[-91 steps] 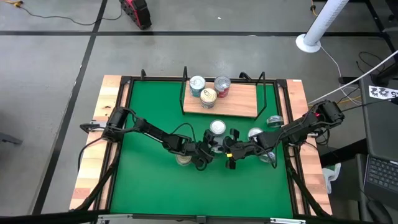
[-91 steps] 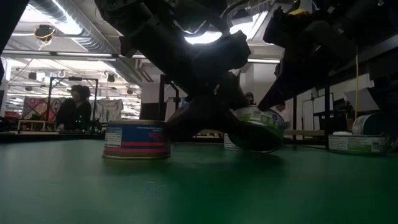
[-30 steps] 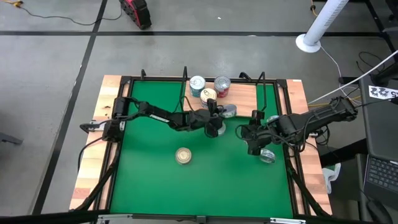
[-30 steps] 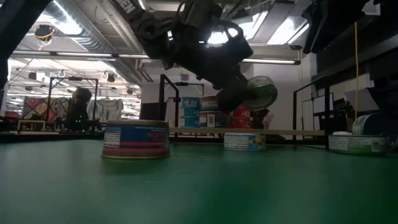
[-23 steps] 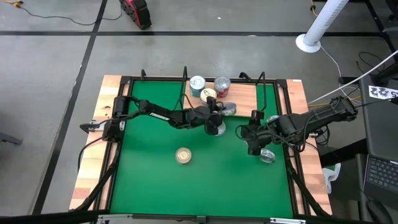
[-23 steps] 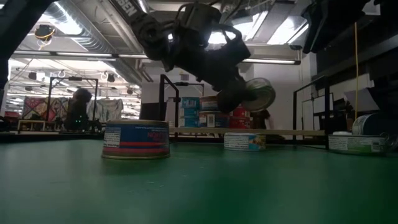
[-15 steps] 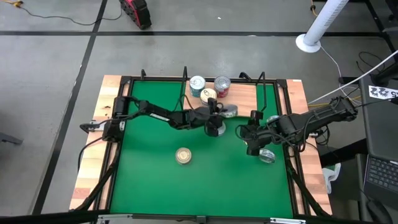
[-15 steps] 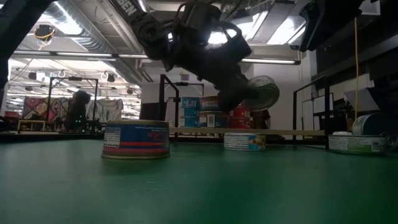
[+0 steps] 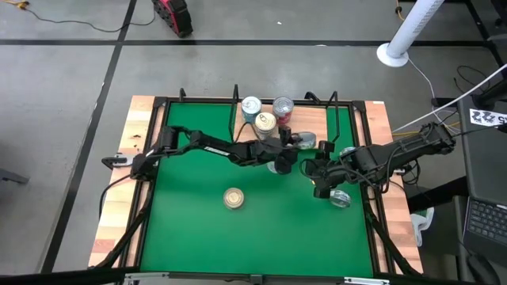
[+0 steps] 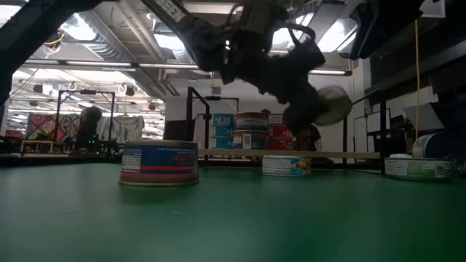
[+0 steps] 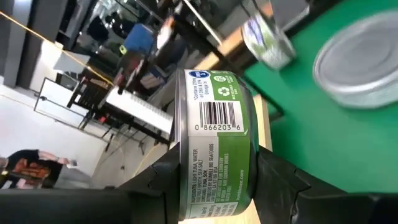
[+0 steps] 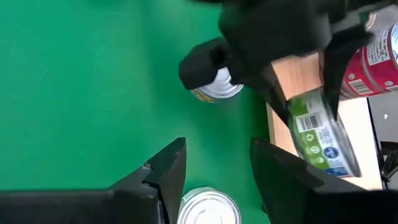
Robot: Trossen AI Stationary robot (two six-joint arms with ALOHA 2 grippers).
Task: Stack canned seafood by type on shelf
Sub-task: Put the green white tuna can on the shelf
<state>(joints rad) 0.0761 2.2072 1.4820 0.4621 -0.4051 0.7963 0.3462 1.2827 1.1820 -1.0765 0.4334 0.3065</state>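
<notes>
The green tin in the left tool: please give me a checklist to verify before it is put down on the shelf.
1. Grip: the left tool clamps the green tin by its flat faces: ok.
2. Position: tin at the shelf's front edge, above the board: ok.
3. Tin is level: not ok, it is held on edge.
4. Free board space right of the tins already stacked: ok.
5. Right tool apart, open over the mat: ok.
6. A matching green stack on the shelf: cannot tell.

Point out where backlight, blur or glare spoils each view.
Low view: ceiling lights behind turn the left gripper and its tilted tin into silhouettes. Left wrist view: the green-labelled round tin is sharp, the silver lid on the green mat soft. Right wrist view: the dark arm overhead smears.
</notes>
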